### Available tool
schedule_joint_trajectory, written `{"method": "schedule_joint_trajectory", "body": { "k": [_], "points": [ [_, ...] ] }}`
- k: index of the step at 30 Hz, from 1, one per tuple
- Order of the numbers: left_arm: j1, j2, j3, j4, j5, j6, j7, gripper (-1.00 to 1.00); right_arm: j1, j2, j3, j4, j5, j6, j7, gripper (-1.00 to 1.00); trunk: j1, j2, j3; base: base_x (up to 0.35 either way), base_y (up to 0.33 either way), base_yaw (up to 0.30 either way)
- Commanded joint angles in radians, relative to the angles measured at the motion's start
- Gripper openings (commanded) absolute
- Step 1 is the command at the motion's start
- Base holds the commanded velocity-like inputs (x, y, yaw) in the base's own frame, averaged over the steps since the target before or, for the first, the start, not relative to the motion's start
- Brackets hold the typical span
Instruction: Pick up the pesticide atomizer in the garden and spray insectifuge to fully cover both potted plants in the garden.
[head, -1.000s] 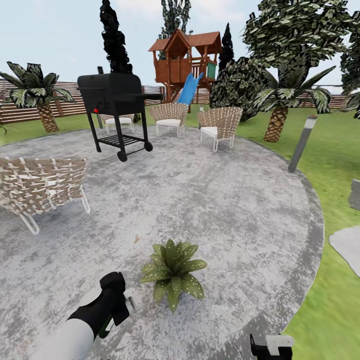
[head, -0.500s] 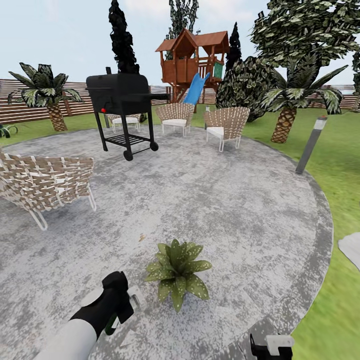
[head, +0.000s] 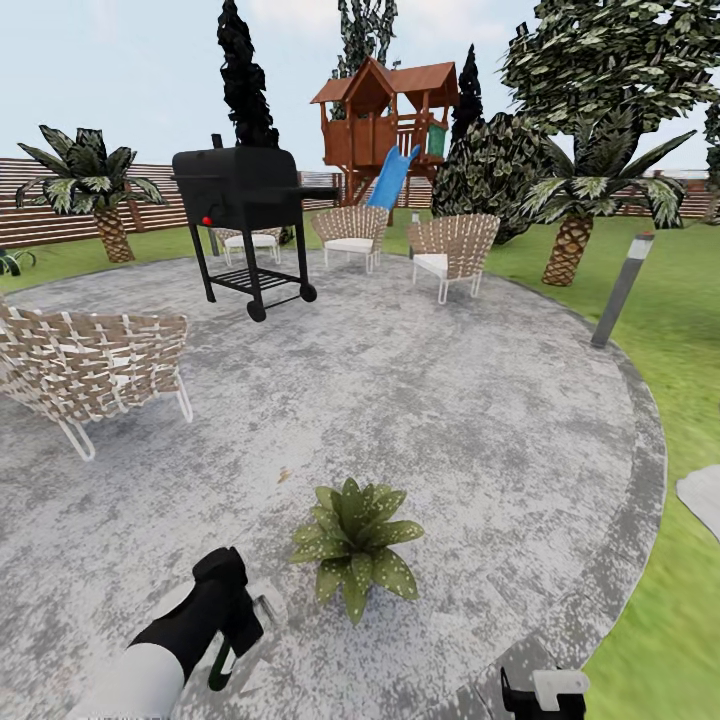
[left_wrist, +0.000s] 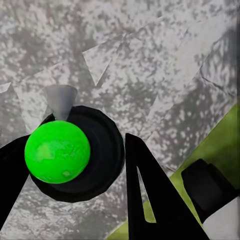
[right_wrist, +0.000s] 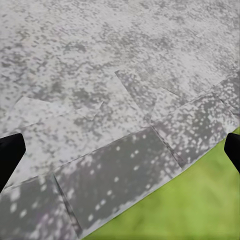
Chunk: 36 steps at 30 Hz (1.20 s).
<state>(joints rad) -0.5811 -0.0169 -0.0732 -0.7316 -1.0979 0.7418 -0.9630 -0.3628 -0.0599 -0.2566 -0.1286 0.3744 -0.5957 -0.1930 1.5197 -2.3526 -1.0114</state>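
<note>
Left tool (head: 243, 628) pinching the pesticide atomizer (head: 222, 662) just beside the speckled potted plant (head: 352, 541) on the patio (head: 450, 400); right tool (right_wrist: 120, 150) spread wide above paving.

The robot's left arm (head: 150, 665) has a smooth white forearm shell ending in a matte black wrist and a black left gripper (head: 228, 600). In the left wrist view its fingers (left_wrist: 150, 200) appear as flat, tapering black blades, one pierced by a narrow slot. The right gripper (head: 543, 693) is a black block capped by a white plate, its black fingertips (right_wrist: 11, 152) blunt and unmarked.
</note>
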Motion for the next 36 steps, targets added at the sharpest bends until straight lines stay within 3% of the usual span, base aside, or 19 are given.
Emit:
{"method": "schedule_joint_trajectory", "body": {
  "k": [1,5,6,9,10,14,18,21,32,34,36],
  "points": [
    [-0.003,0.000,-0.002,-0.004,-0.009,0.007,-0.015,-1.00,-0.001,0.000,-0.004,0.001,0.011,-0.003,-0.006,1.00,0.000,0.000,-0.001,0.000,0.000,0.000],
    [-0.096,-0.004,-0.005,-0.029,-0.025,0.010,-0.038,-1.00,-0.001,0.000,-0.004,0.001,0.011,-0.002,-0.006,1.00,0.000,0.000,-0.001,0.000,0.000,0.000],
    [-0.163,-0.004,-0.006,-0.028,-0.028,0.010,-0.054,-1.00,-0.001,0.000,-0.004,0.001,0.011,-0.002,-0.006,1.00,0.000,0.000,-0.001,0.000,0.000,0.000],
    [-0.249,-0.008,-0.008,-0.022,-0.060,0.010,-0.146,-1.00,-0.001,-0.001,-0.004,0.001,0.011,-0.003,-0.006,1.00,0.000,0.000,-0.001,0.000,0.000,0.000],
    [-0.267,-0.010,-0.008,-0.022,-0.086,0.010,-0.173,-1.00,-0.001,-0.001,-0.004,0.001,0.011,-0.003,-0.006,1.00,0.000,0.000,-0.001,0.000,0.000,0.000],
    [-0.312,-0.024,-0.007,-0.028,-0.262,0.010,-0.323,-1.00,-0.001,-0.003,-0.004,0.001,0.011,-0.003,-0.006,1.00,0.000,0.000,-0.001,0.000,0.000,0.000],
    [-0.328,-0.036,-0.016,-0.037,-0.372,0.002,-0.474,-1.00,-0.001,-0.003,-0.004,0.001,0.012,-0.002,-0.006,1.00,0.000,0.000,-0.001,0.000,0.000,0.000],
    [-0.337,-0.038,-0.024,-0.038,-0.396,0.000,-0.495,-1.00,-0.001,-0.003,-0.004,0.001,0.012,-0.002,-0.006,1.00,0.000,0.000,-0.001,0.000,0.000,0.000],
    [-0.335,-0.044,-0.028,-0.037,-0.407,-0.001,-0.498,-1.00,-0.001,-0.002,-0.004,0.001,0.011,-0.002,-0.006,1.00,0.000,0.000,-0.001,0.248,0.000,-0.039],
    [-0.334,-0.044,-0.048,-0.037,-0.407,0.000,-0.499,-1.00,-0.001,-0.002,-0.004,0.000,0.011,-0.002,-0.006,1.00,0.000,0.000,-0.001,0.335,0.000,-0.251],
    [-0.329,-0.044,-0.090,-0.036,-0.407,0.002,-0.499,-1.00,-0.001,-0.001,-0.004,0.000,0.011,-0.002,-0.006,1.00,0.000,0.000,-0.001,0.273,0.000,-0.272]
  ]
}}
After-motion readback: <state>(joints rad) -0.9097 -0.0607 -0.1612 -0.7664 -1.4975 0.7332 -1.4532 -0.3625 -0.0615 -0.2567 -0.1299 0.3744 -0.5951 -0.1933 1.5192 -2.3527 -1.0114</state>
